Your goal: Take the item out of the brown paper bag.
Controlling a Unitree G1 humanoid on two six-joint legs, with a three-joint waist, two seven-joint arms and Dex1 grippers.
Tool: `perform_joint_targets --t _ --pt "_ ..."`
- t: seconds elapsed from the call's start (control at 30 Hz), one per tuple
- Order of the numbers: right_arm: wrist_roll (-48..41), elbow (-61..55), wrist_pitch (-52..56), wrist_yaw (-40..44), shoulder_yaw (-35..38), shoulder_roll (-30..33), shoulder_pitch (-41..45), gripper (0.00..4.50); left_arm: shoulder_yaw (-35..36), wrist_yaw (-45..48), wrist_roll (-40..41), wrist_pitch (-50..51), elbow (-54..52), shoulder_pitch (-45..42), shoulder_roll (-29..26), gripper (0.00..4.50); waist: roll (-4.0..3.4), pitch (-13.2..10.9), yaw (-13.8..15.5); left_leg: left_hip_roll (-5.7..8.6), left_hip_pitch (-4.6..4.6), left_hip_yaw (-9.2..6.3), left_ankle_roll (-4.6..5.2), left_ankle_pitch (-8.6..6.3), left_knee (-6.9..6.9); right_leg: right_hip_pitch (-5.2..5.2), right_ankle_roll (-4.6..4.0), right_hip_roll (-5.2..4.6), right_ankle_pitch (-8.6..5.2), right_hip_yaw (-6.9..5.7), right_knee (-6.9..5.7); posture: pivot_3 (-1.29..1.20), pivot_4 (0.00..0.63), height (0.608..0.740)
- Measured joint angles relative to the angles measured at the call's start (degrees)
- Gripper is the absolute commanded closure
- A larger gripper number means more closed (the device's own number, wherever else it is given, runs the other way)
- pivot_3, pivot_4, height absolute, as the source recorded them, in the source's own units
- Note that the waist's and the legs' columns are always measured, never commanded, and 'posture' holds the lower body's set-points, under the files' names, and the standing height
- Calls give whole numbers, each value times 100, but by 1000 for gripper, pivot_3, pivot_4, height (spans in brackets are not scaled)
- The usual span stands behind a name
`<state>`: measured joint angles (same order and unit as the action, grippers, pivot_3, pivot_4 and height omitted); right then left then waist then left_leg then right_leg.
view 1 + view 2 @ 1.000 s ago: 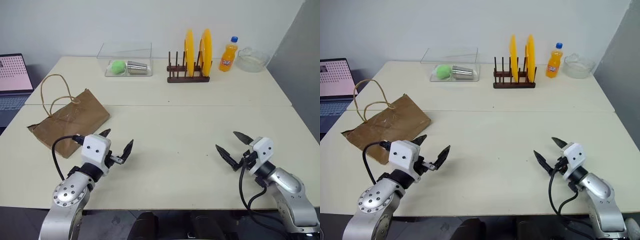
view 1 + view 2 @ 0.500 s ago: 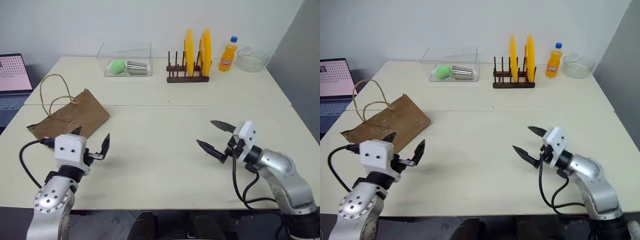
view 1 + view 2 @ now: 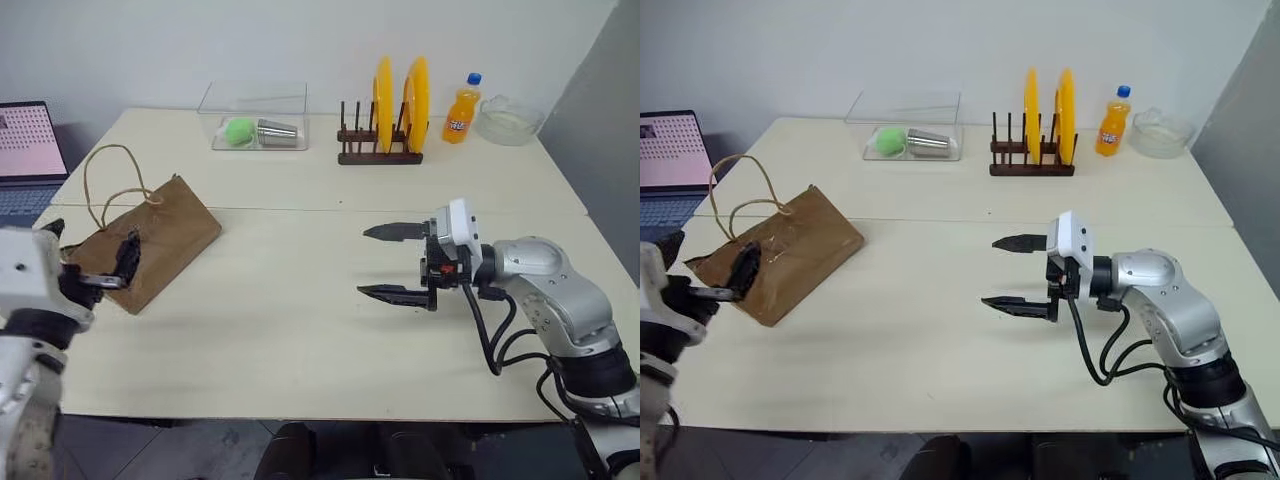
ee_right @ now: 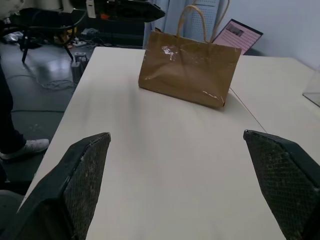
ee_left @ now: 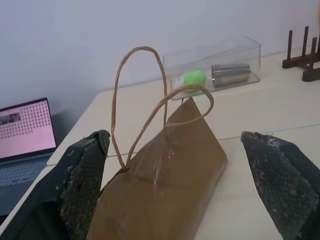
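Note:
The brown paper bag stands upright at the left of the table, its rope handles looping up toward the far left. The item is hidden. My left gripper hovers open at the bag's near left corner; in the left wrist view the bag sits ahead between the fingers. My right gripper hangs open over the middle of the table, pointing left toward the bag, well apart from it and holding nothing.
Along the far edge stand a clear box with a green ball and a metal cup, a wooden rack of yellow plates, an orange soda bottle and a glass bowl. A laptop sits far left.
My left gripper rose and moved left to the bag's near corner. My right gripper rose, swung toward the table's middle and turned to point left. Both stayed open.

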<state>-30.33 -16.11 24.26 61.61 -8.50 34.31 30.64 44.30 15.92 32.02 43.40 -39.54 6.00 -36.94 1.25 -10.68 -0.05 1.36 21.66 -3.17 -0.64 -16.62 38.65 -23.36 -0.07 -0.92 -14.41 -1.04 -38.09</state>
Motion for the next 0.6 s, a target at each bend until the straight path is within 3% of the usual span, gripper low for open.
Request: perform_joint_targets --t 0.13,0.3,0.6 --pt "2 18 0 100 -127 -104 180 0 192 497 475 584 767 -179 -744 45 0 -3 -9 0 2 -1 0 0 -2 -2 0 0 0 0 1 0 150 740" --pt "3 -3 1 166 -177 -104 246 0 69 1025 339 505 1795 -418 -1490 45 0 -3 -5 1 4 2 -1 0 -11 -7 -4 -3 2 4 11 0 150 740" --pt "23 -193 6 90 -163 -28 232 0 -720 1667 -177 -360 3199 -1332 -1898 45 3 -2 5 1 11 12 -6 2 -59 -40 -32 -9 16 5 14 0 150 740"
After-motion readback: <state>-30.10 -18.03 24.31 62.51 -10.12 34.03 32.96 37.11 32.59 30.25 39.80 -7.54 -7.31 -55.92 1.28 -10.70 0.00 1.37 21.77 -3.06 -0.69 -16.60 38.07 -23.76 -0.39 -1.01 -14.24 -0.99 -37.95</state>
